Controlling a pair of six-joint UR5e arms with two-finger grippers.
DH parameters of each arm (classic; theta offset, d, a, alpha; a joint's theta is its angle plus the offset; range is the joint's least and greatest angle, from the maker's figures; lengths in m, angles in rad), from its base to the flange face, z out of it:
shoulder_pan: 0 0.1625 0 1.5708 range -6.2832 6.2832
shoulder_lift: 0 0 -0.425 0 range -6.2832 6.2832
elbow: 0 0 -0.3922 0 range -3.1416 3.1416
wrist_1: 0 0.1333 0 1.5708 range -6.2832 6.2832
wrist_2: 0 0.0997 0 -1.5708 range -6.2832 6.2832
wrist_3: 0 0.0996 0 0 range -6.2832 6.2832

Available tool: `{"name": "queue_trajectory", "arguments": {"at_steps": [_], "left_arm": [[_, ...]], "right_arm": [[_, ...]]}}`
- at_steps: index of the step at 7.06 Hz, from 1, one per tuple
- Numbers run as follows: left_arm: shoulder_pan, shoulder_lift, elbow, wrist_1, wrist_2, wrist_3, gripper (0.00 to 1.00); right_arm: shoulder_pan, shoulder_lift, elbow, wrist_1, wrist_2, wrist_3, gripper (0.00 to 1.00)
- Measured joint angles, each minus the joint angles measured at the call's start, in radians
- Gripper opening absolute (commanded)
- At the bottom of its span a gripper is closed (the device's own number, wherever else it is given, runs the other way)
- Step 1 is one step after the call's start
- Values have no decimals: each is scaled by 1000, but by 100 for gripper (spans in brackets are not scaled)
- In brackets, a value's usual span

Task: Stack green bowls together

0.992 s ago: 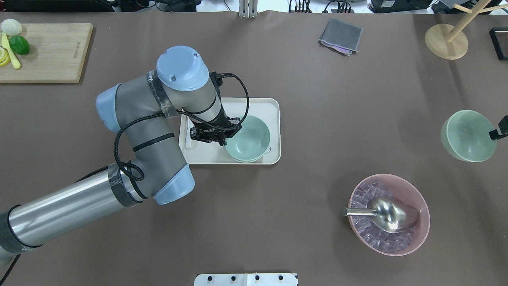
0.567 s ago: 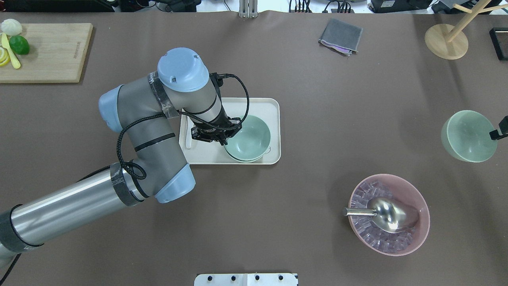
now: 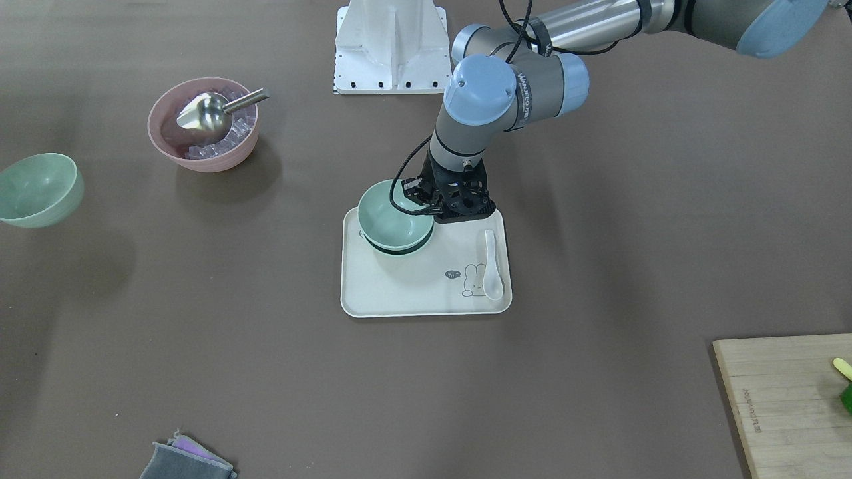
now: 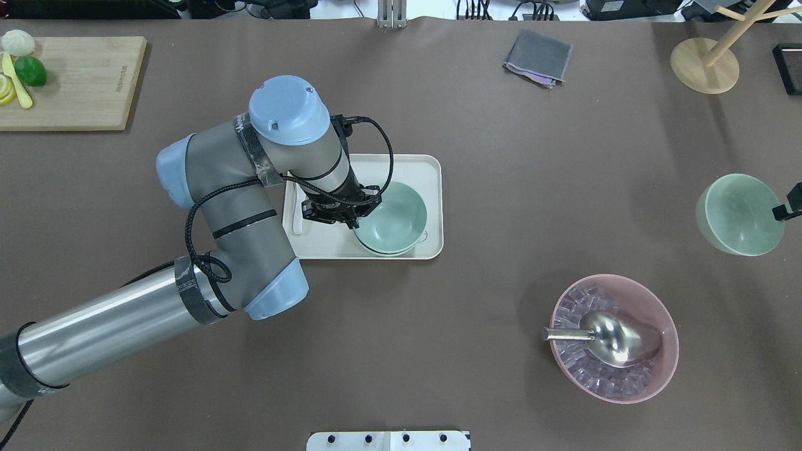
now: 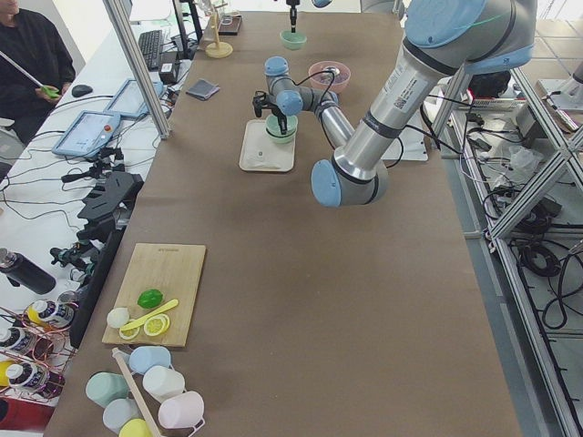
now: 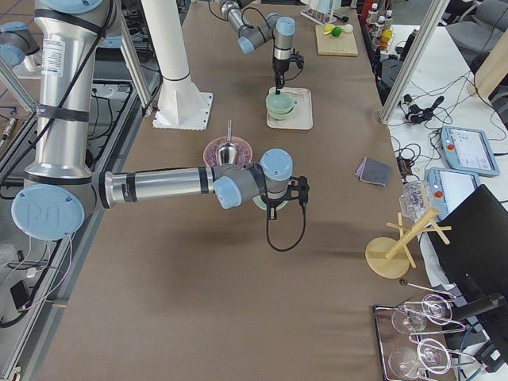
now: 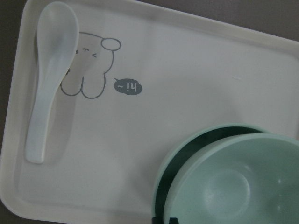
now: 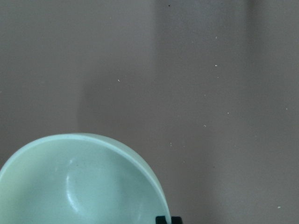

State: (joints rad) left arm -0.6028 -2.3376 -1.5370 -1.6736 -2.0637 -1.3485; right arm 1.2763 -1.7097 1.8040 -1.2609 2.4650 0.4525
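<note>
Two pale green bowls are nested on the cream tray (image 4: 401, 166). The upper bowl (image 4: 393, 216) sits a little off-centre over the lower bowl (image 7: 161, 186), with a dark gap between them. My left gripper (image 4: 353, 220) is shut on the upper bowl's near rim; the grip also shows in the front view (image 3: 426, 206) and at the bottom edge of the left wrist view (image 7: 163, 219). My right gripper (image 4: 783, 212) is shut on the rim of the third green bowl (image 4: 739, 214) and holds it above the table at the far right. That bowl fills the lower left of the right wrist view (image 8: 79, 182).
A white spoon (image 7: 46, 93) lies on the tray's left side. A pink bowl (image 4: 664, 313) of ice cubes with a metal scoop (image 4: 617, 338) stands front right. A grey cloth (image 4: 537, 56), a wooden stand (image 4: 705, 66) and a cutting board (image 4: 72, 81) lie along the far edge.
My left arm has shifted very slightly while its bowl stays over the tray bowl. My right gripper and its bowl have not moved.
</note>
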Motion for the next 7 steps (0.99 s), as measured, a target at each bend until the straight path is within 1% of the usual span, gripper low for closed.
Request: {"name": "queue_trajectory", "arguments": {"at_steps": [7], "left_arm": [[0, 0, 10, -3, 1, 6, 0]], "right_arm": [[0, 1, -1, 0, 0, 0, 0]]}}
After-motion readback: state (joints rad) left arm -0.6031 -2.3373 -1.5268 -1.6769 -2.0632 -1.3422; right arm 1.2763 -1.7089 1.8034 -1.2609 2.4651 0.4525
